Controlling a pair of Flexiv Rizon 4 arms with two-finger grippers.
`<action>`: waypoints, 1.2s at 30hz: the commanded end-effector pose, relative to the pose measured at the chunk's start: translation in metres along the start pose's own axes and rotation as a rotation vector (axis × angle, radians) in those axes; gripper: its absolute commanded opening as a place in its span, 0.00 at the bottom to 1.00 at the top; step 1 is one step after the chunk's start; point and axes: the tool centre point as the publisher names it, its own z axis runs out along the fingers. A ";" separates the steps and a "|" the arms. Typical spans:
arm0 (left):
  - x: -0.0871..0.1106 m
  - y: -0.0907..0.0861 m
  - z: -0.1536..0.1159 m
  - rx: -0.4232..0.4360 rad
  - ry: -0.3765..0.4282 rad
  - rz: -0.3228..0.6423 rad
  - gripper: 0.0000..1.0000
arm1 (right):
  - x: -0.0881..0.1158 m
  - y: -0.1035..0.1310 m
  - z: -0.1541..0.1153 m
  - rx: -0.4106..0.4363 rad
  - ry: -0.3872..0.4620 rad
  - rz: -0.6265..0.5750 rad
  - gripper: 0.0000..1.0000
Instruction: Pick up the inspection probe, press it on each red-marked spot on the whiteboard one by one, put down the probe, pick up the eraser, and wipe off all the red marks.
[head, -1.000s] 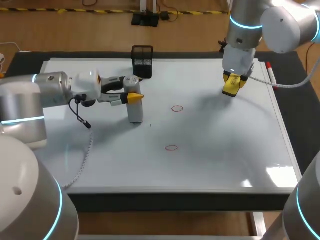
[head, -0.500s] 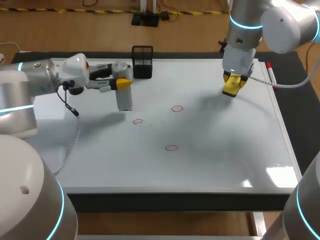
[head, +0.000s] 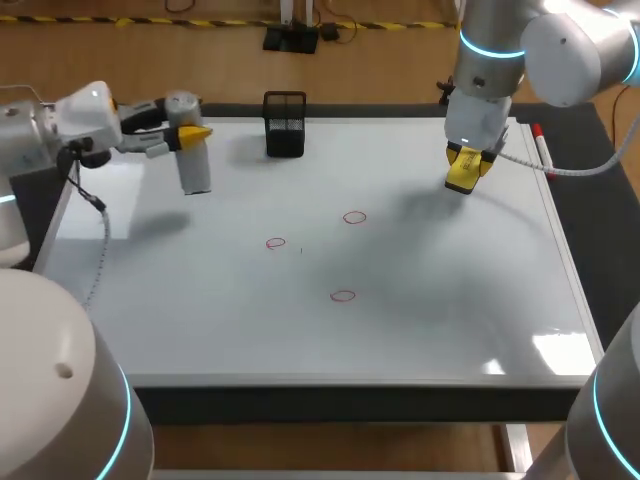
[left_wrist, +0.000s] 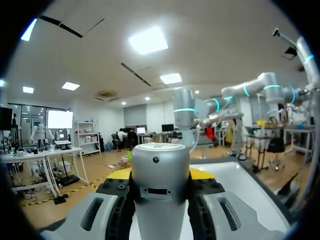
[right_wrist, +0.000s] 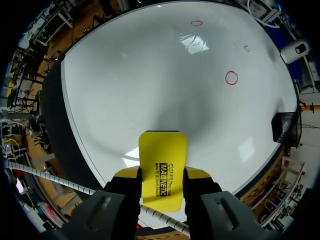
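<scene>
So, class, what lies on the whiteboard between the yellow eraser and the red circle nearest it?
Nothing: only bare whiteboard separates the eraser from that red circle, as the head view shows.

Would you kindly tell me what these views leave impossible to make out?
- Left wrist view: the inspection probe in the left gripper hides its own tip and the whiteboard beneath it.
- Head view: the right gripper holds the eraser turned so that its wiping face is unseen.
- Head view: the inside of the mesh holder is too dark to tell.
</scene>
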 end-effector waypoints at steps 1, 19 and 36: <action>-0.006 -0.003 -0.016 -0.007 -0.004 0.009 0.00 | 0.001 0.000 -0.001 0.002 0.002 -0.002 0.00; -0.024 0.001 -0.060 -0.017 -0.082 0.010 0.00 | 0.001 0.000 -0.001 0.002 0.002 -0.002 0.00; -0.024 0.001 -0.060 -0.017 -0.082 0.010 0.00 | -0.049 0.058 -0.007 0.018 0.038 -0.186 0.00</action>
